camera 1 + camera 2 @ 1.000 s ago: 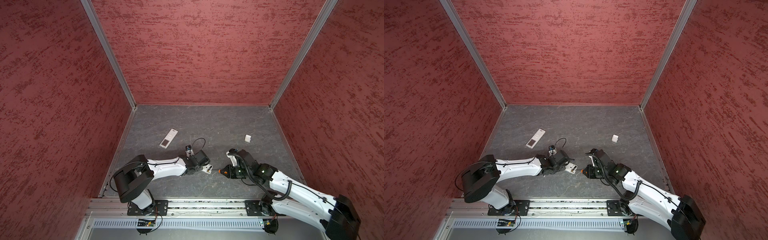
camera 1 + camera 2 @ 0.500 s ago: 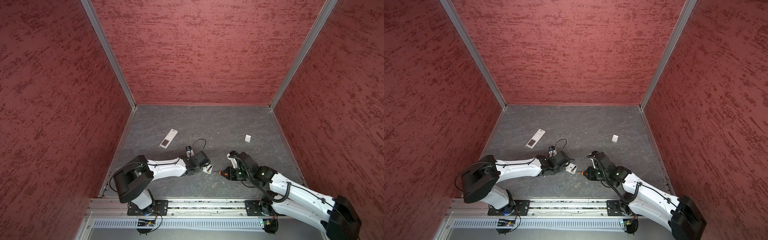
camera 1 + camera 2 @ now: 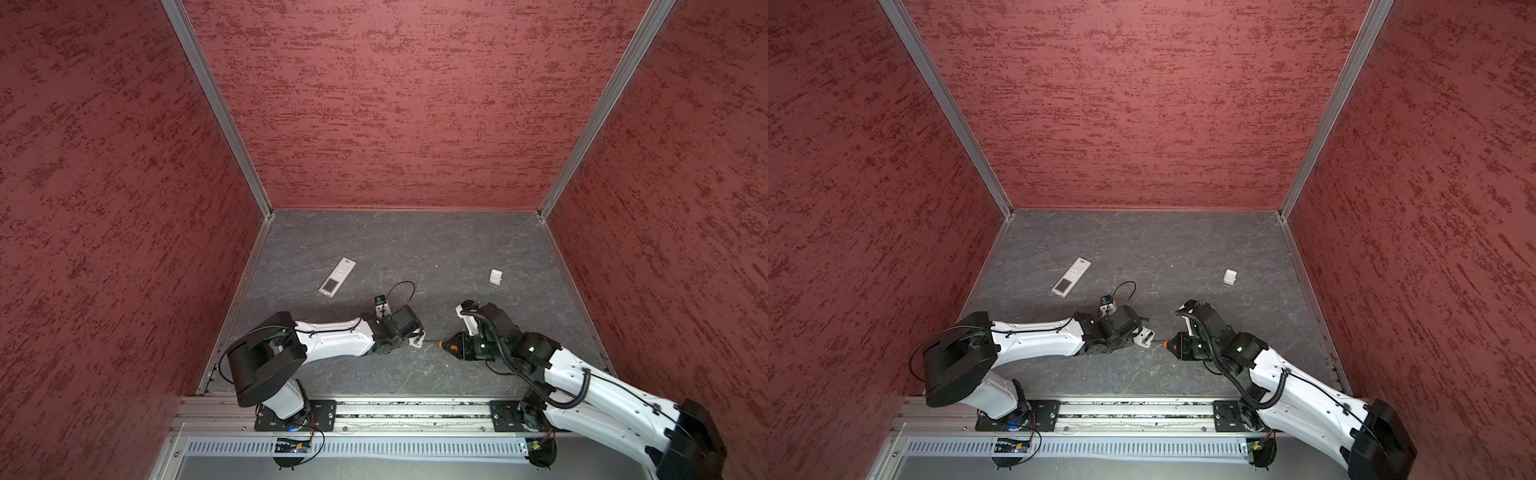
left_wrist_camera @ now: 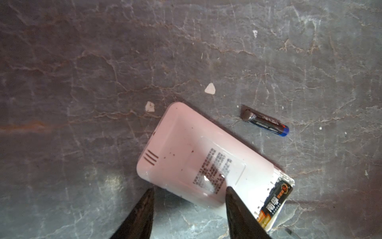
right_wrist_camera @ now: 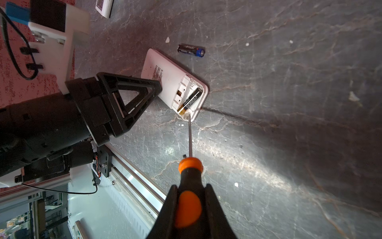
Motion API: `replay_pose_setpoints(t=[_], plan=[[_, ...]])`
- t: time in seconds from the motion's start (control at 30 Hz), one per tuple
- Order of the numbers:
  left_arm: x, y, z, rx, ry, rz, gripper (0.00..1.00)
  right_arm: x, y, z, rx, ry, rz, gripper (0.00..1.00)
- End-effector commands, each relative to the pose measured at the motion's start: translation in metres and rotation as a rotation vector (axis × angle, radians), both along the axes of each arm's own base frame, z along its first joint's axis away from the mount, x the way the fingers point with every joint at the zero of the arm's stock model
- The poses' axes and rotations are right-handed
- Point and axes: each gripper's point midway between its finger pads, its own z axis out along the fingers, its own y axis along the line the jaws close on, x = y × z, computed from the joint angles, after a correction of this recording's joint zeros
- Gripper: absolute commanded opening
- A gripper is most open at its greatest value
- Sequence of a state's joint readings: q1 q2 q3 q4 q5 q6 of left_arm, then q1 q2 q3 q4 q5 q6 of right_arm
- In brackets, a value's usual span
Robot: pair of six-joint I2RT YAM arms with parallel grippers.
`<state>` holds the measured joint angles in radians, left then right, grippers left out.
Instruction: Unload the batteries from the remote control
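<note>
1. The left arm (image 3: pixel 332 340) lies stretched out low over the grey table (image 3: pixel 415 249). It reaches from its base toward the middle, with the forearm close to level with the surface.
2. At its end the left gripper (image 4: pixel 189 189) points down at the white remote control (image 4: pixel 196 149), which lies face down with its battery bay uncovered. The two black fingers stand partly apart. One fingertip (image 4: pixel 229 189) rests on the remote's back by the printed label, and the other sits on the table just off the remote's edge. Nothing is clamped between them.
3. The right arm (image 3: pixel 602 386) comes in from the opposite side. Its forearm slopes down toward the middle, so the two grippers face each other.
4. The right gripper (image 5: pixel 191 186) is closed tight on the orange-and-black handle of a screwdriver (image 5: pixel 190 163), one finger on either side. The thin shaft runs straight out to the remote's open end, and its tip is at the corner of the bay. I cannot tell whether it touches the cell there.
5. The seated battery (image 5: pixel 191 99) is in the bay. It is black with a gold end toward the screwdriver.
6. The loose battery (image 4: pixel 265 123), dark with a blue end, lies flat on the table beside the remote's long side, not touching it.
7. Farther back a second remote (image 3: pixel 337 276) lies face up toward the left wall. A small white cover (image 3: pixel 495 276) lies toward the right wall. Both are well apart from the arms.
</note>
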<state>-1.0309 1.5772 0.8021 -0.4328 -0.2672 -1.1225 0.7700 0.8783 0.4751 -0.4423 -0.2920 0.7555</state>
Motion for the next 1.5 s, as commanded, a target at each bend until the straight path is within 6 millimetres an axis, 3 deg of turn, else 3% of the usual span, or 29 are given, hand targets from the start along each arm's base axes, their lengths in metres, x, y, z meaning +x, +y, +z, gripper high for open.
replay_pose_setpoints(t=[0.0, 1.0, 1.47], plan=[[-0.028, 0.03, -0.026, 0.124, 0.115, -0.019, 0.54, 0.004, 0.009, 0.01, 0.041, -0.022, 0.007, 0.0], [-0.033, 0.03, -0.03, 0.129, 0.125, -0.018, 0.54, -0.001, 0.011, -0.01, 0.066, 0.015, 0.001, 0.0], [-0.037, 0.024, -0.036, 0.131, 0.141, -0.032, 0.52, 0.008, 0.014, -0.013, 0.13, -0.012, -0.055, 0.0]])
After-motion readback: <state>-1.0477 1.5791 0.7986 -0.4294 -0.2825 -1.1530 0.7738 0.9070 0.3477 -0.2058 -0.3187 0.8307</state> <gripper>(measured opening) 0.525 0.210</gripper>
